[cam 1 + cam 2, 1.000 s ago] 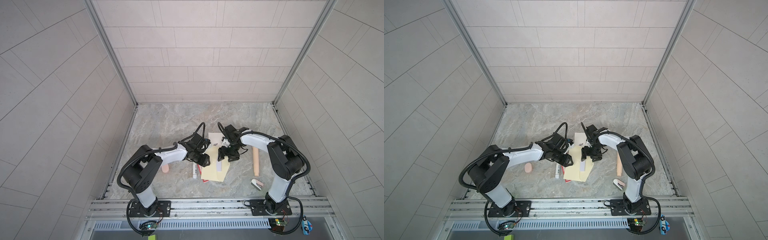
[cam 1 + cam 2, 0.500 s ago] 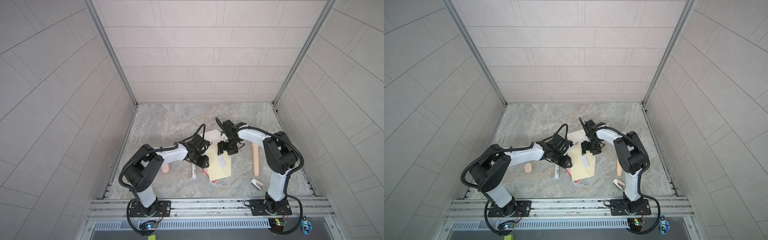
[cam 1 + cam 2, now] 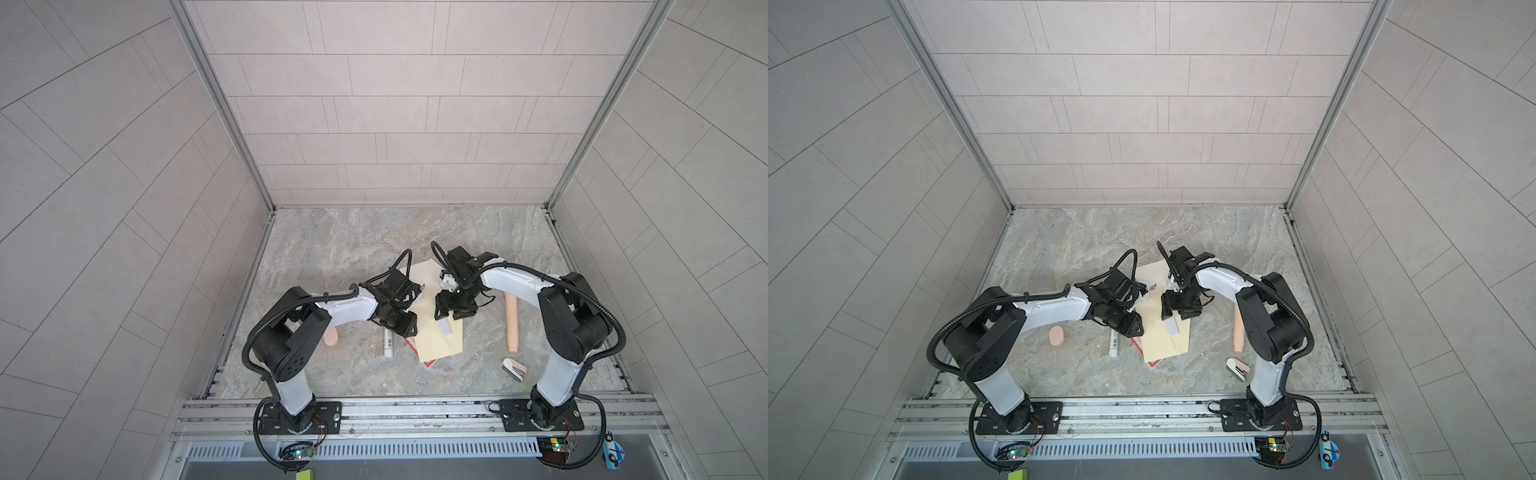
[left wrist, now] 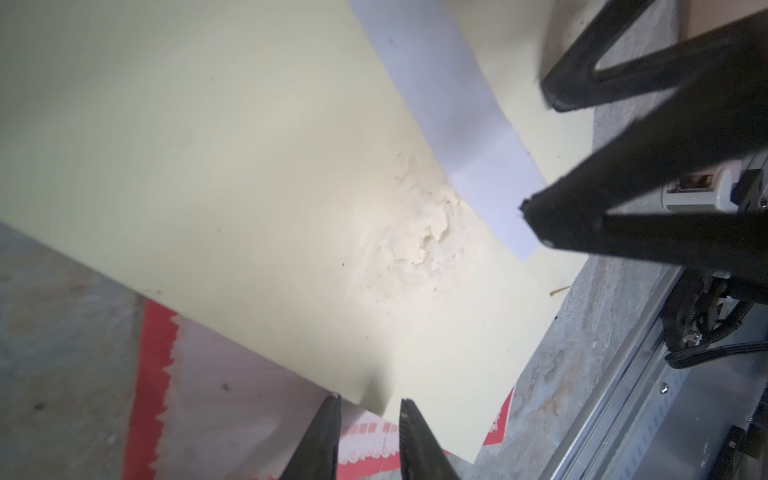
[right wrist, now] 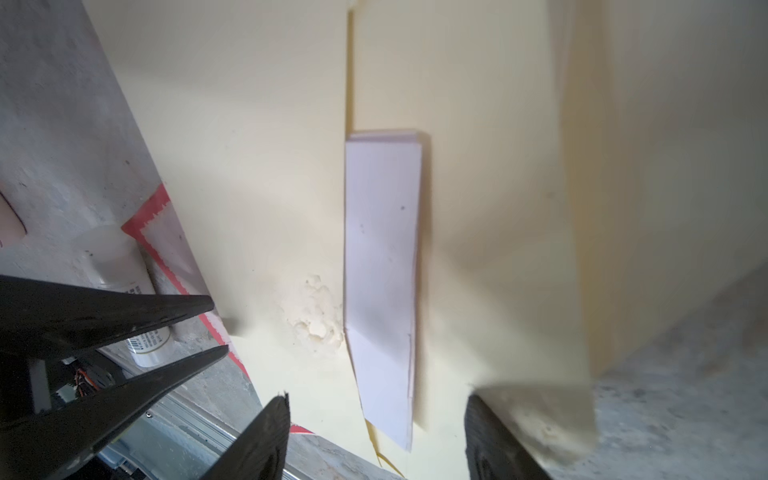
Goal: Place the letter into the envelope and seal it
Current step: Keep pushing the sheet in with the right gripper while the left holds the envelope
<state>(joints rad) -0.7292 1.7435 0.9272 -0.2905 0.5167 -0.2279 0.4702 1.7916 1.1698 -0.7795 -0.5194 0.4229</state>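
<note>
left jaws slightly parted at corner of pale yellow paper sheet (image 4: 208,166); right jaws released wide over creased white lilac-tinted letter (image 5: 380,249) partly tucked under it.

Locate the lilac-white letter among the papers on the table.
In both top views the letter shows as a narrow strip on the pale yellow paper, just ahead of the right gripper and right of the left gripper.

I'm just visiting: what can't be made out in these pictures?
Envelope: both top views, mostly behind the right gripper; flap unclear.
Letter: right wrist view, only a strip shows; the yellow paper covers the rest.
Red-edged card: left wrist view, mostly under the yellow paper, print blurred.
Left gripper: left wrist view, fingers cut off by the picture's edge.
</note>
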